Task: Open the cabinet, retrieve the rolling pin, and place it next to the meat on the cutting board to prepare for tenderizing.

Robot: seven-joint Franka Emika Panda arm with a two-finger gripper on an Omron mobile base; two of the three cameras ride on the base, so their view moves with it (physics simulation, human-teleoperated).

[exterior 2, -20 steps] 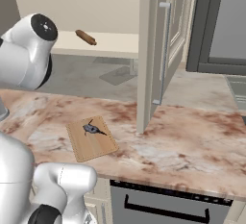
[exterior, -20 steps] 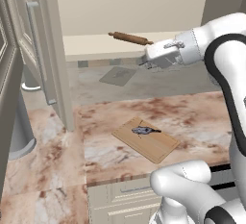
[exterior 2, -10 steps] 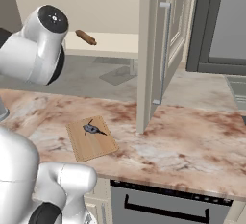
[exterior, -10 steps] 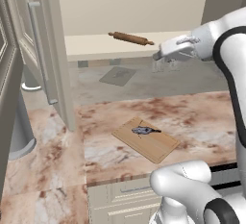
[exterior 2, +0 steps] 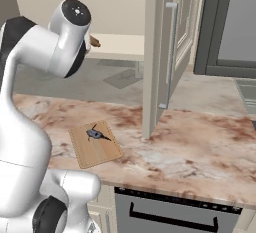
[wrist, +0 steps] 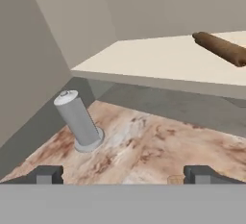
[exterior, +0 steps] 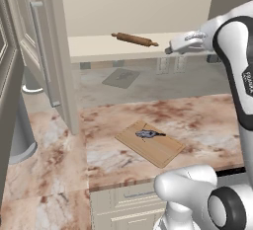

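Observation:
The cabinet stands open, its door (exterior: 47,36) swung out at the left in the left base view and its other door (exterior 2: 155,37) at the centre in the right base view. The brown rolling pin (exterior: 134,39) lies on the pale inner shelf (exterior: 99,49). My gripper (exterior: 168,51) hovers just right of the pin's end, open and empty, not touching it. In the hand view the rolling pin (wrist: 221,48) lies at the upper right and my gripper (wrist: 125,175) has its jaws wide apart. The meat (exterior: 148,134) rests on the cutting board (exterior: 165,151) on the marble counter.
A grey reflection of the cutting board shows in the backsplash under the shelf. A grey cylinder (wrist: 79,122) stands on the counter at the left, by the open door. In the right base view a dark appliance front (exterior 2: 175,212) sits under the counter edge.
My hand has drifted right and slightly up, towards the rolling pin's end. The jaws stayed open. The pin, board and meat have not moved.

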